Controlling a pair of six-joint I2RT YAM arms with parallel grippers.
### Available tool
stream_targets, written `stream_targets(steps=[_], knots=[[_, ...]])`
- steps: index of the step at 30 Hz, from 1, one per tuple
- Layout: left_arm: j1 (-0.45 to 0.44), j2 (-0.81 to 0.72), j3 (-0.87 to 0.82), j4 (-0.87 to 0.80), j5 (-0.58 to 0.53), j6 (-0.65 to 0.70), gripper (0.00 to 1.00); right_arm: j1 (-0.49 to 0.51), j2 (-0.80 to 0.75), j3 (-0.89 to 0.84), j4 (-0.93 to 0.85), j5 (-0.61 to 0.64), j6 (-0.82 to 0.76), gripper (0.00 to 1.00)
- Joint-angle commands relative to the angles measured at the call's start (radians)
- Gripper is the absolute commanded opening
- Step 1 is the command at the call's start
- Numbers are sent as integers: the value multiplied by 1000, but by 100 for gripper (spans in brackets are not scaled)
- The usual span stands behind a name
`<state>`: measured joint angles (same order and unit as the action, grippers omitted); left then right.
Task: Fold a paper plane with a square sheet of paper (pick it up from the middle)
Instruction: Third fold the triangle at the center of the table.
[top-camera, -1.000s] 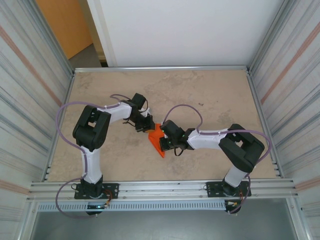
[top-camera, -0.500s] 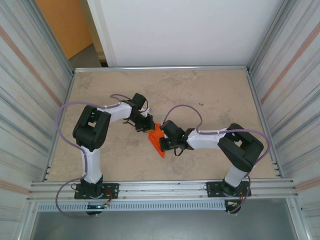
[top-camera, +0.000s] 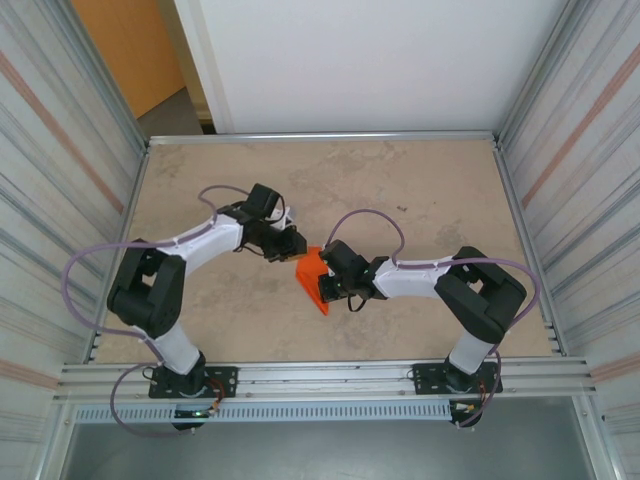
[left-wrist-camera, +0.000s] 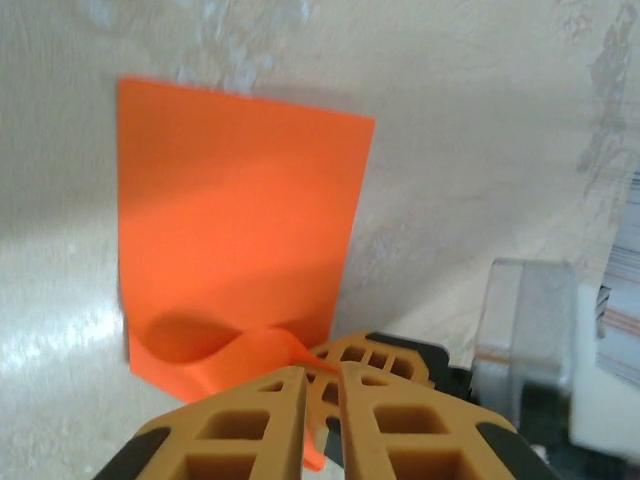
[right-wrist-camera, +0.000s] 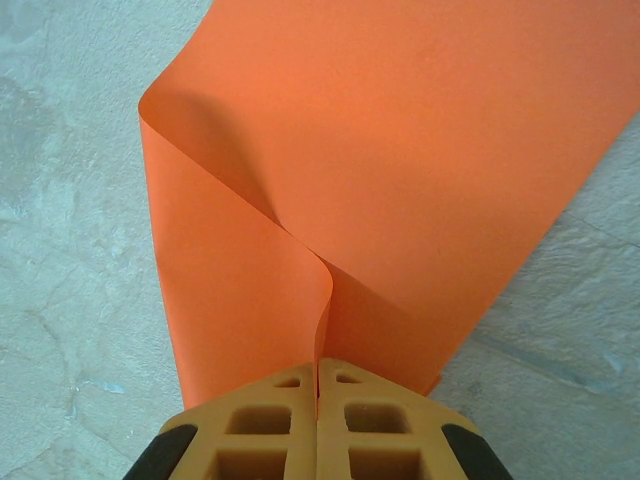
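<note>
The square sheet of paper (top-camera: 311, 281) is bright orange and lies mid-table, bent up into a ridge. My right gripper (top-camera: 323, 277) is shut on that ridge; in the right wrist view the paper (right-wrist-camera: 400, 150) rises into the closed fingertips of the right gripper (right-wrist-camera: 318, 362). My left gripper (top-camera: 292, 245) sits at the sheet's far-left corner. In the left wrist view the left gripper (left-wrist-camera: 322, 370) shows a narrow gap between its tips. A curled point of the paper (left-wrist-camera: 240, 210) reaches the tips but is not pinched. The right arm's fingers (left-wrist-camera: 385, 352) show just behind.
The beige stone-pattern table (top-camera: 420, 190) stretches bare toward the back and right. Ribbed metal walls (top-camera: 575, 150) close both sides, and a metal rail (top-camera: 320, 378) runs along the near edge. A dull orange-brown wall panel (top-camera: 120, 50) stands beyond the back left corner.
The left arm's elbow has swung out to the left and its gripper has shifted slightly up and left from the paper's corner. The right arm and the paper have held still.
</note>
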<state>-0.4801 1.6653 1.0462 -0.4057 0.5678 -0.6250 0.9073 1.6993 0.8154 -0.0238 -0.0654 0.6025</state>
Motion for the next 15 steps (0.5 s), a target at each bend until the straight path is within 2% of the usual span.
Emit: stream_targets(steps=[1, 8, 15], knots=[[-15, -25, -100, 70, 72, -87, 14, -7, 39, -6, -54, -4, 25, 0], [-77, -7, -172, 138, 107, -127, 11, -7, 41, -5, -55, -6, 26, 0], [-82, 24, -183, 176, 108, -140, 11, -6, 42, -1, -61, -5, 28, 0]])
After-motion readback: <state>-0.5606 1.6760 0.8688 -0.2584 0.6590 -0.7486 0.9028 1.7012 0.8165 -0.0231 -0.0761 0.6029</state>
